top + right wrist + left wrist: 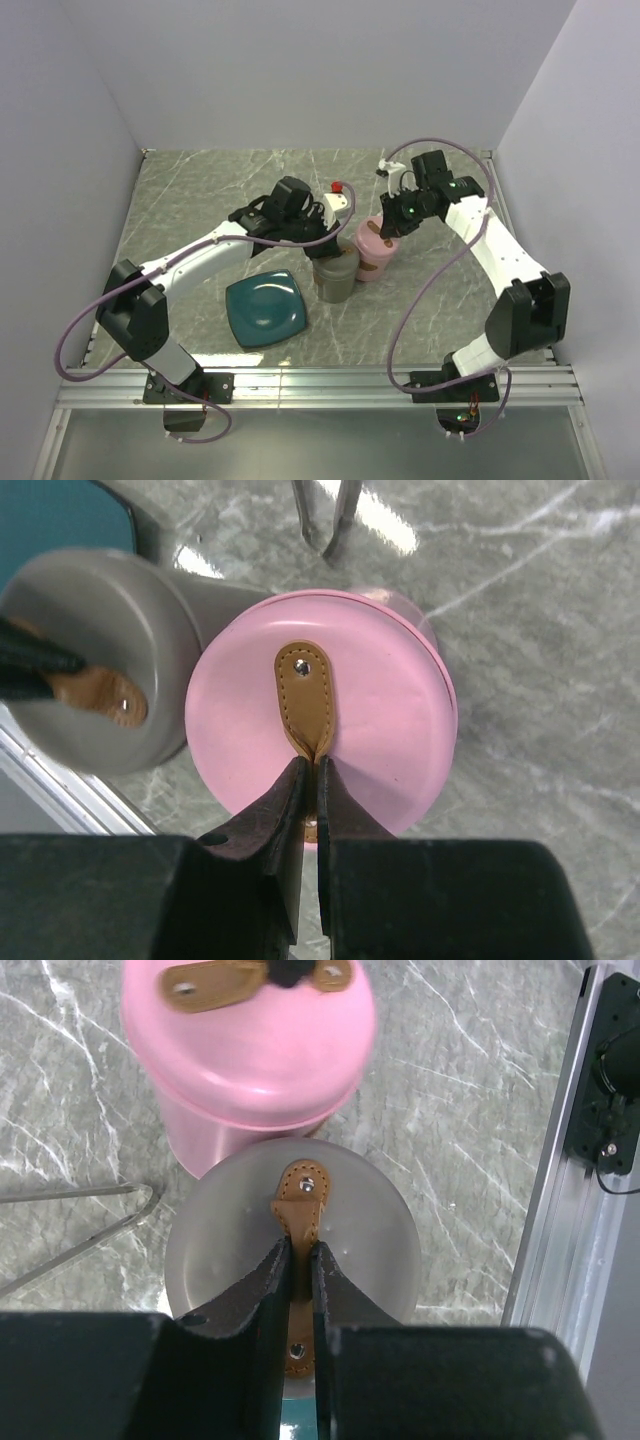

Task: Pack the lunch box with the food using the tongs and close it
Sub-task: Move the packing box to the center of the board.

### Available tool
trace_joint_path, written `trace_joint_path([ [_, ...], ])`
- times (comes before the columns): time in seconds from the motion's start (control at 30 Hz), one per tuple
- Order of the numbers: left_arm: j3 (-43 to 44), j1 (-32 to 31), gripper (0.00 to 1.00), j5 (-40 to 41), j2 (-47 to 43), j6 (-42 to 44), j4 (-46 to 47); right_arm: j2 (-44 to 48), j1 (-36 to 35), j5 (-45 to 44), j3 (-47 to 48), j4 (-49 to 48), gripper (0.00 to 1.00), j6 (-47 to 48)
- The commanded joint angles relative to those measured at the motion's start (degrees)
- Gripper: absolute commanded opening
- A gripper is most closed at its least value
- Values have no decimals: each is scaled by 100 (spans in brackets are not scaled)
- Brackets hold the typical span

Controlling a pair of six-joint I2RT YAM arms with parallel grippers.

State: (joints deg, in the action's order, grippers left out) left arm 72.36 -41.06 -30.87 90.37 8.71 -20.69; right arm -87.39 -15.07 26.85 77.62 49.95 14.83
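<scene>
The lunch box shows as two round tubs side by side, one grey [336,282] and one pink [374,258]. Each carries a lid with a tan leather strap. My left gripper [300,1250] is shut on the strap [300,1198] of the grey lid [372,1250]. My right gripper [312,765] is shut on the strap [305,685] of the pink lid [395,710]. The silver tongs [90,1222] lie on the table beside the tubs, their tip [325,515] beyond the pink lid. The food is out of view.
A teal square plate [265,308] lies bare on the marble table just left of the grey tub. An aluminium rail [320,380] runs along the near table edge. White walls enclose the back and both sides.
</scene>
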Motion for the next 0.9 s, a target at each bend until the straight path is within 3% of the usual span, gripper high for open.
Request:
trace_joint_path([
  [0.0,-292,-104,16,266,17,-212,-357,-813,22,-786,-82,1297,0,187],
  [0.3,-644,-60,17,363,-353,-352,-225,-1649,-22,-1226,868,2175,0,608],
  [0.53,-626,1,18,284,-379,-317,-190,-1421,-338,-1542,8,2580,0,1066],
  [0.87,-758,1,18,222,-476,-142,-164,-1254,-339,-1473,-283,3107,0,1329],
])
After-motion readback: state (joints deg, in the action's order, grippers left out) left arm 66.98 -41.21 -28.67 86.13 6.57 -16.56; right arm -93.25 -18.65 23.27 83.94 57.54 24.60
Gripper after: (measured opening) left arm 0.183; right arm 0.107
